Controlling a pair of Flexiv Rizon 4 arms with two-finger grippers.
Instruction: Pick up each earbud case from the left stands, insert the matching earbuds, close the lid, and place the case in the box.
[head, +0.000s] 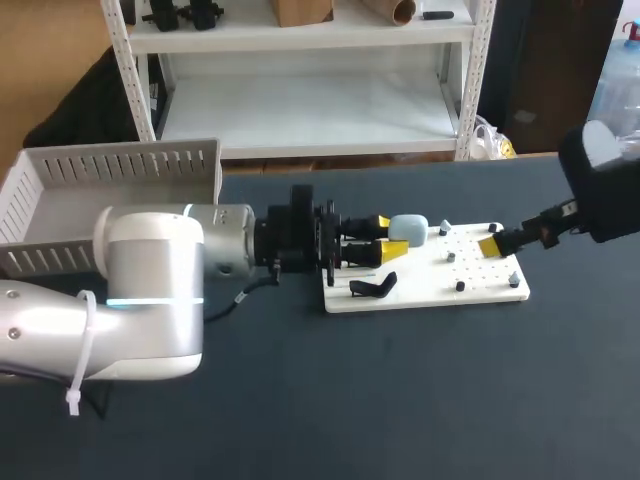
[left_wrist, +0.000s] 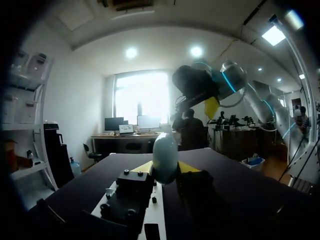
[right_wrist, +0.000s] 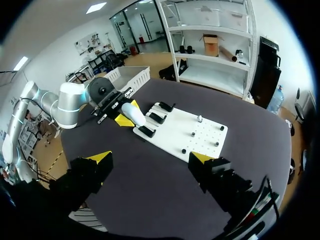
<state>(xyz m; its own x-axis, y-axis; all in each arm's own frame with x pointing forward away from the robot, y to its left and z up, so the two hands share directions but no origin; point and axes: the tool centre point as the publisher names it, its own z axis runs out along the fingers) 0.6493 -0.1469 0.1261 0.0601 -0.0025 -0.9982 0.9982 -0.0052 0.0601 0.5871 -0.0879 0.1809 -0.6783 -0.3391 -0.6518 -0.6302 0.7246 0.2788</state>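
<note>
Our left gripper (head: 388, 237) is closed on the pale blue earbud case (head: 410, 228). One yellow tip sits on each side of the case, which is lifted well clear of the white board (head: 480, 295) below it. We judge the sideways grip is meant to leave the lid free; the lid looks closed, though we cannot be sure. The box (head: 110, 165) lies well behind this gripper, back beside its arm, so we expect the case must travel backward once it is filled. The left arm lies low and level over the table (head: 400, 400), with its wrist horizontal and its fingers pointing along the board. Black stands (right_wrist: 156, 117) are under and beside the fingers, and one (head: 373, 288) is empty on the near side. Ahead of the held case, small pieces (head: 451, 256) dot the board. They may be pegs or earbuds, but they are too small for us to tell which. Beyond them our right gripper (right_wrist: 151, 159) hangs with its fingers spread wide and nothing between them. It is raised above the board's far end and tilted down toward it. From there we judge it is well placed to pick up an earbud and bring it to the case.
</note>
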